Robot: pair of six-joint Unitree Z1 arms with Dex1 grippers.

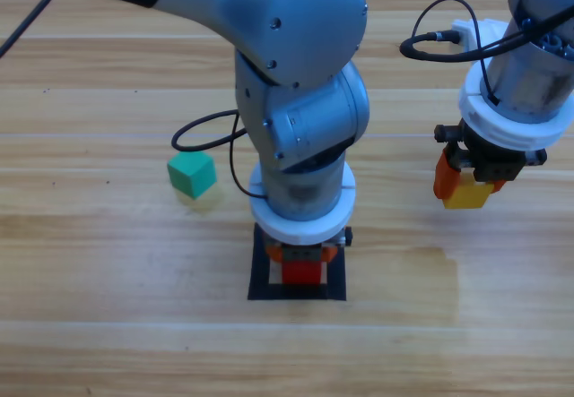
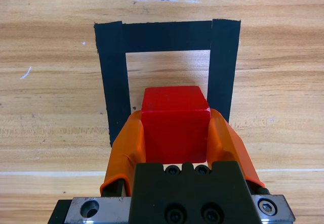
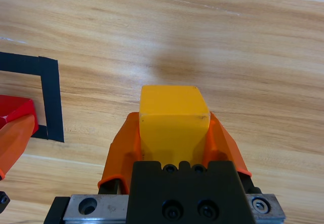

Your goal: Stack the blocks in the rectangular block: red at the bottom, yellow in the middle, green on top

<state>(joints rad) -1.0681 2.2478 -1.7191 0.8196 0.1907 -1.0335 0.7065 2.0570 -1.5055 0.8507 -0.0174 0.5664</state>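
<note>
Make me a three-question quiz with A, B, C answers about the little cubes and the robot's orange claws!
1. Where is the green cube?
A. On the bare table, left of the tape square
B. Inside the tape square
C. In a claw

2. What colour cube does the right gripper hold?
A. Red
B. Yellow
C. Green

3. How is the left gripper?
A. Open, empty
B. Shut on nothing
C. Shut on the red cube

Answers: 1 A, it sits alone left of the tape square. 2 B, the yellow cube is between its jaws. 3 C, both jaws press the red cube's sides over the square.
</note>
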